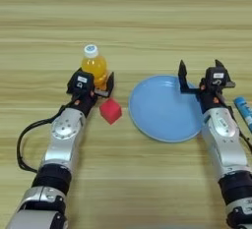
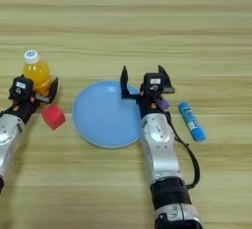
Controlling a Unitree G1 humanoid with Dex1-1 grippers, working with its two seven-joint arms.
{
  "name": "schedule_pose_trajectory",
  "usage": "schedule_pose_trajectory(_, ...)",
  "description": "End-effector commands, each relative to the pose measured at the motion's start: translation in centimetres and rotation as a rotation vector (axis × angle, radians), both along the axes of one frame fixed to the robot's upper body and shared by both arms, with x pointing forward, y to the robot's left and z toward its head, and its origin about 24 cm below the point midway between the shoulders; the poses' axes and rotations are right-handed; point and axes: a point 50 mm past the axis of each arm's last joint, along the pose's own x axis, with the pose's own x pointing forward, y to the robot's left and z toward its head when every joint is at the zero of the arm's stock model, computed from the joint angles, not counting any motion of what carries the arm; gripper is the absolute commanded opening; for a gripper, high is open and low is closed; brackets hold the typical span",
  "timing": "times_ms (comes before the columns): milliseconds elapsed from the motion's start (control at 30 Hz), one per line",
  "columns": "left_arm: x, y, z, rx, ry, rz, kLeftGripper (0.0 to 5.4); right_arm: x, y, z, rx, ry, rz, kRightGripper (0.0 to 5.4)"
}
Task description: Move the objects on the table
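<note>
Left gripper (image 1: pixel 95 81), fingers spread, flanks a small orange-drink plastic bottle (image 1: pixel 94 65) just behind the red cube (image 1: pixel 110 111); seemingly light, slippery, best pinched mid-body; right gripper (image 1: pixel 201 77) open.

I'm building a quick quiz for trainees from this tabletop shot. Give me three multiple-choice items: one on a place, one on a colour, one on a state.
1. Where is the red cube?
A. on the plate
B. on the table, left of the plate
C. atop the bottle

2. What colour is the plate?
A. light blue
B. green
C. white

3. How does the orange-drink bottle stand?
A. on its side
B. upside down
C. upright, cap on

Key: 1 B, the cube lies on bare wood between the left gripper and the plate's rim. 2 A, the round dish is light blue. 3 C, its white cap is on top.
</note>
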Motion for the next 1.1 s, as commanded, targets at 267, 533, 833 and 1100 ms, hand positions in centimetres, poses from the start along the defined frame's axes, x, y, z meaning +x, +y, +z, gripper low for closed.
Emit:
schedule_pose_trajectory(267,0.4,-0.1,0.7,-0.018,-0.04,-0.001,3.58,0.4,0.1,0.4,-0.004,-0.015,0.003,5.4)
schedule_pose_trajectory(533,0.4,-0.7,1.9,-0.025,-0.09,-0.061,3.39,0.4,0.1,0.4,-0.004,-0.017,0.003,5.4)
schedule_pose_trajectory(833,0.6,-1.1,2.5,-0.03,-0.111,-0.083,3.39,0.4,0.1,0.3,-0.004,-0.017,0.003,5.4)
schedule_pose_trajectory(1100,0.3,-2.9,3.8,-0.073,-0.156,-0.171,3.39,0.5,0.1,0.4,-0.003,-0.017,0.001,5.4)
